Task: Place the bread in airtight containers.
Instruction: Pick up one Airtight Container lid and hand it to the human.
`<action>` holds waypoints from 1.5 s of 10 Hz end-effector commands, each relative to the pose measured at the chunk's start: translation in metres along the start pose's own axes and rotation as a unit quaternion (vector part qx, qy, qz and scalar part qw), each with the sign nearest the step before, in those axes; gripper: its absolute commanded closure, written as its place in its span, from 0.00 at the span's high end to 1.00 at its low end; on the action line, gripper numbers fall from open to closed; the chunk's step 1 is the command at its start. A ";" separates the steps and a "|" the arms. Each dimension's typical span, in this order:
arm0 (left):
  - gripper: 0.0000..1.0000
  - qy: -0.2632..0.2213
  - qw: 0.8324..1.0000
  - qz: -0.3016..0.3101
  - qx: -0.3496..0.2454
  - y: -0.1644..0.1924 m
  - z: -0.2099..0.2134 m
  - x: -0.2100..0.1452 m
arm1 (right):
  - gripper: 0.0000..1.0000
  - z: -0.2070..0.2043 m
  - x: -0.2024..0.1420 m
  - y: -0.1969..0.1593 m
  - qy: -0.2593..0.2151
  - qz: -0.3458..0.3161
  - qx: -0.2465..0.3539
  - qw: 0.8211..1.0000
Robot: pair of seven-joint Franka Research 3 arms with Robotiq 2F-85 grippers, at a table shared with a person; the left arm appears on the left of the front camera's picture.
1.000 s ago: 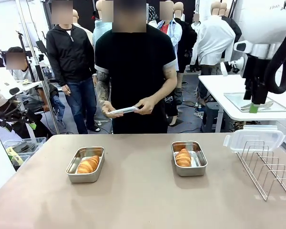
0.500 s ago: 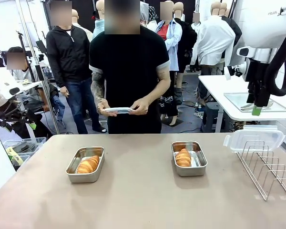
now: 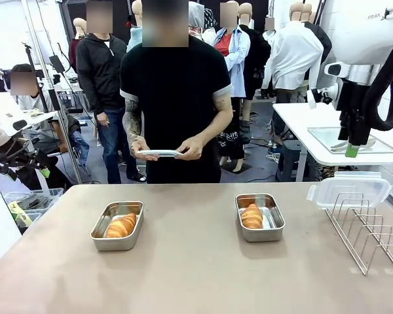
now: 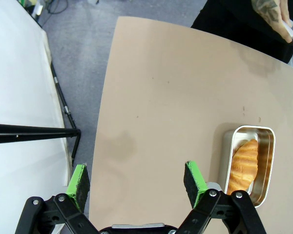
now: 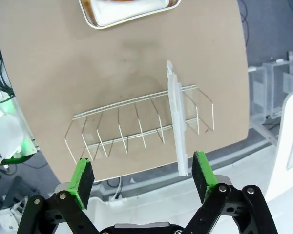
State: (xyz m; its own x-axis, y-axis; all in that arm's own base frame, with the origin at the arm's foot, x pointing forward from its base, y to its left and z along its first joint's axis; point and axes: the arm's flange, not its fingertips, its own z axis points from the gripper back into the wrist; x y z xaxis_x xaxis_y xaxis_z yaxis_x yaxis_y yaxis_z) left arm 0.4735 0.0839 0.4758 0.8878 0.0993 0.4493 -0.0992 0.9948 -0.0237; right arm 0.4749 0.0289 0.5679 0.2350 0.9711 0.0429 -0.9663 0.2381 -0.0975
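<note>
Two steel containers sit on the table, each with a croissant inside. The left container (image 3: 116, 245) holds one croissant (image 3: 121, 226); the right container (image 3: 262, 237) holds the other croissant (image 3: 251, 216). Neither has a lid on. The person at the far side holds a clear lid (image 3: 158, 152) in both hands. A second clear lid (image 3: 349, 188) rests on the wire rack (image 3: 370, 235). My left gripper (image 4: 136, 178) is open high over the table's left edge, with the left container (image 4: 228, 146) and croissant (image 4: 244, 163) off to its side. My right gripper (image 5: 142, 173) is open above the rack (image 5: 136, 129) and lid (image 5: 177, 122).
The wire rack stands at the table's right edge. Beyond it is a white side table with a flat metal tray (image 3: 354, 139). Other people stand behind the person. Bare tabletop lies between and in front of the containers.
The person with the lid has shifted a little to the left. My right arm lowered slightly and then stayed still. A bystander behind walked to the right.
</note>
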 end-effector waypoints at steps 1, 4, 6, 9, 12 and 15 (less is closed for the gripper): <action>1.00 -0.001 1.000 0.003 0.001 0.001 0.001 -0.001 | 1.00 -0.001 0.000 0.002 -0.004 -0.003 0.002 1.000; 1.00 -0.001 1.000 0.003 0.001 0.001 0.001 -0.001 | 1.00 -0.001 0.000 0.002 -0.004 -0.003 0.002 1.000; 1.00 -0.001 1.000 0.003 0.001 0.001 0.001 -0.001 | 1.00 -0.001 0.000 0.002 -0.004 -0.003 0.002 1.000; 1.00 -0.001 1.000 0.003 0.001 0.001 0.001 -0.001 | 1.00 -0.001 0.000 0.002 -0.004 -0.003 0.002 1.000; 1.00 -0.001 1.000 0.003 0.001 0.001 0.001 -0.001 | 1.00 -0.001 0.000 0.002 -0.004 -0.003 0.002 1.000; 1.00 -0.001 1.000 0.003 0.001 0.001 0.001 -0.001 | 1.00 -0.001 0.000 0.002 -0.004 -0.003 0.002 1.000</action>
State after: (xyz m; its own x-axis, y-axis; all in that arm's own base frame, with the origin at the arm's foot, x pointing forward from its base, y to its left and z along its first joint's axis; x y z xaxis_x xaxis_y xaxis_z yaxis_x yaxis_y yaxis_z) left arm 0.4735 0.0839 0.4758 0.8878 0.0993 0.4493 -0.0992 0.9948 -0.0237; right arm 0.4748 0.0289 0.5680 0.2353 0.9710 0.0422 -0.9662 0.2384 -0.0977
